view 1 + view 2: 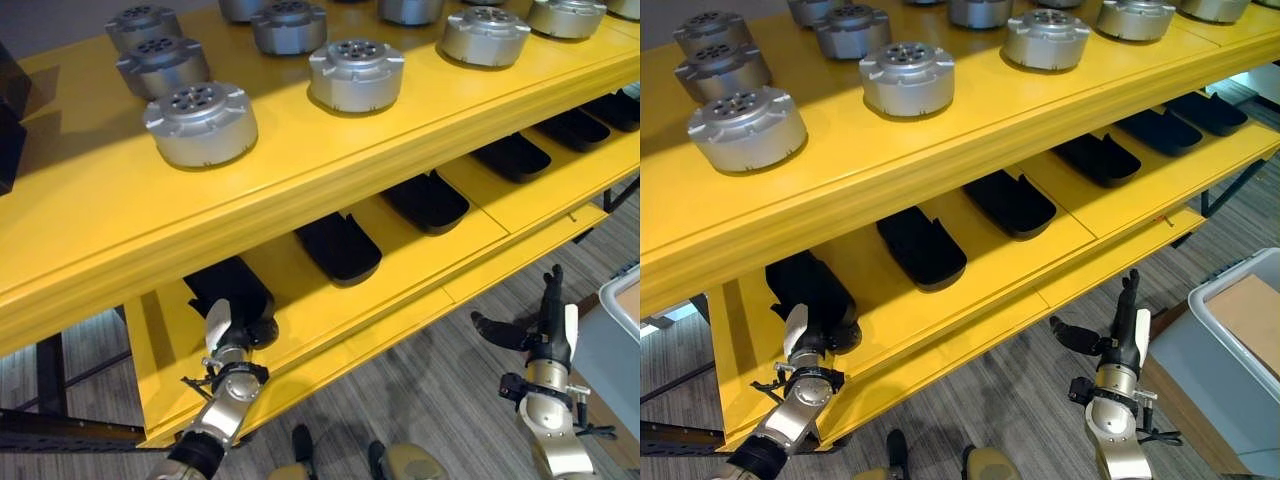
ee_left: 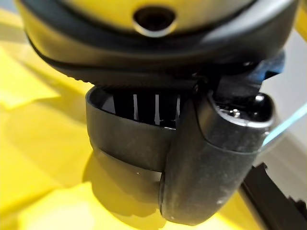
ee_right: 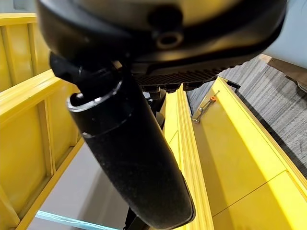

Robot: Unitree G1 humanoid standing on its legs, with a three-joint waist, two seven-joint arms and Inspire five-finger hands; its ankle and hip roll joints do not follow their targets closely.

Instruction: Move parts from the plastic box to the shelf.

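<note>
The left hand (image 1: 228,335) reaches into the lower level of the yellow shelf (image 1: 90,215) at its left end, where a black part (image 1: 232,288) lies. In the left wrist view the fingers (image 2: 144,106) curl over the far side of this part (image 2: 125,143) and the thumb (image 2: 211,163) presses its near face, so the part is clasped between them, resting on the yellow board. Further black parts (image 1: 338,246) lie in a row along the same level towards the right, each apart from the next. On the top level stand round silver metal housings (image 1: 200,124), well above the hand. The right hand (image 1: 1120,340) hangs over the grey floor (image 1: 420,380) in front of the shelf, fingers straight and pointing forward, thumb stuck out to the side, holding nothing. The plastic box (image 1: 1230,345) sits just to its right.
</note>
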